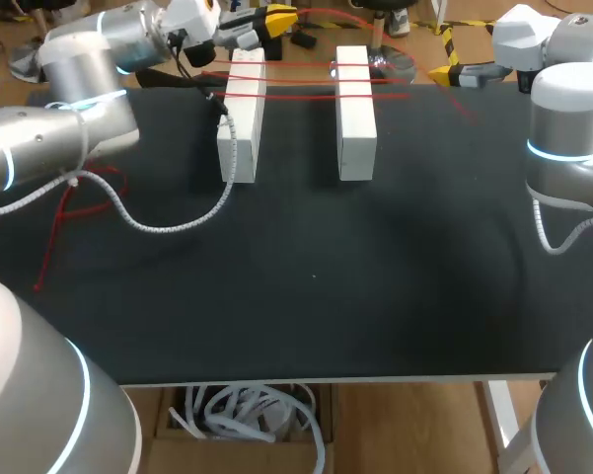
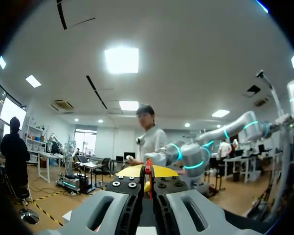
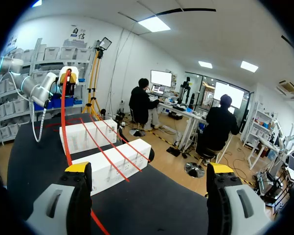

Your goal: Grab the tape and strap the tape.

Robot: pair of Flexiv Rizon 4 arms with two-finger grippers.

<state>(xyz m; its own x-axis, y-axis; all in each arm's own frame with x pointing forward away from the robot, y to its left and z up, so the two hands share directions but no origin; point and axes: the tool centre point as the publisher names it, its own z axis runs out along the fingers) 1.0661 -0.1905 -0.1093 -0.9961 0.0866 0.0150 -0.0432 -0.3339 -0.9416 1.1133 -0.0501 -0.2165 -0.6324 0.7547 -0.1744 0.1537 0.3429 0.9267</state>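
Two white blocks (image 1: pixel 242 118) (image 1: pixel 355 114) lie side by side at the far middle of the black table (image 1: pixel 306 296). Red tape (image 1: pixel 301 81) crosses both blocks in several strands. My left gripper (image 1: pixel 276 20) hangs beyond the left block's far end, shut on the red tape (image 2: pixel 147 176) pinched between its yellow tips (image 2: pixel 147 172). From that gripper (image 3: pixel 67 76) the tape (image 3: pixel 64 122) runs down past a finger (image 3: pixel 78 169) of my right gripper (image 3: pixel 149 171), which is open with nothing in it. The right gripper (image 1: pixel 452 71) sits off the right block's far end, over the table's back edge.
Loose red tape (image 1: pixel 79 202) trails over the table's left side. A white coiled cable (image 1: pixel 178 222) from my left arm sags onto the table beside the left block. The near half of the table is bare black cloth.
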